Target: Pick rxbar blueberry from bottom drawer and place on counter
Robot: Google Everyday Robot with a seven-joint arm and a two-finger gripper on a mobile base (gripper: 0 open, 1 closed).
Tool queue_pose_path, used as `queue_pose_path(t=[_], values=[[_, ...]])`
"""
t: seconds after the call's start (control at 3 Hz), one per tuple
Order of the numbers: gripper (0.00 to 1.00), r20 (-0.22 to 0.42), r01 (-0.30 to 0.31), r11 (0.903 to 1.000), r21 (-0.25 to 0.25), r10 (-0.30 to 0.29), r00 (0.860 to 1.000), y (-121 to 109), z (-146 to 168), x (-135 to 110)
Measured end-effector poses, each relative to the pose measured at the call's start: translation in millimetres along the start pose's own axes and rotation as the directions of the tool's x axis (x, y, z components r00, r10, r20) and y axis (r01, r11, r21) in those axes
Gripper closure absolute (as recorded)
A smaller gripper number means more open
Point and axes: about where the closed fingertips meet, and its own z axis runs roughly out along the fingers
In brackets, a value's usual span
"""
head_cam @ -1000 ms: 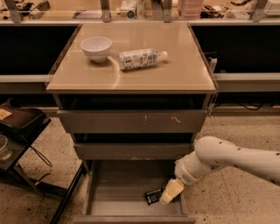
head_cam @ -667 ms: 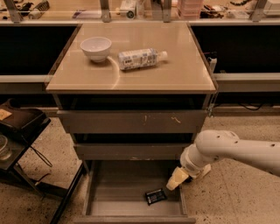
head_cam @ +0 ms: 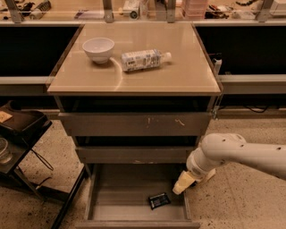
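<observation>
The rxbar blueberry [head_cam: 159,200], a small dark wrapper, lies flat on the floor of the open bottom drawer [head_cam: 111,203], near its front right. My gripper [head_cam: 183,183] hangs at the drawer's right side, above and to the right of the bar and apart from it, on the end of the white arm [head_cam: 237,152] that reaches in from the right. The beige counter [head_cam: 134,76] tops the cabinet above.
On the counter stand a white bowl [head_cam: 98,48] and a clear bottle with a white label [head_cam: 143,59] lying on its side. Two closed drawer fronts [head_cam: 134,125] sit above the open one. A dark stand [head_cam: 22,134] is at the left. A cluttered ledge [head_cam: 143,9] runs behind.
My gripper has moved to the right, away from the bar. The bar stays on the drawer floor.
</observation>
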Motion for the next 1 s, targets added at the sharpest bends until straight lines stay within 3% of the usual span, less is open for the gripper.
queue_pose_path(t=[0.33, 0.67, 1.0], values=[[0.0, 0.004, -0.045, 0.9988, -0.016, 0.045, 0.999, -6.6, 37.6, 13.0], [0.0, 0.144, -0.128, 0.9916, 0.021, 0.123, 0.982, -50.4, 88.8, 14.9], [0.0, 0.254, -0.179, 0.983, 0.042, 0.163, 0.953, -85.8, 123.2, 20.5]])
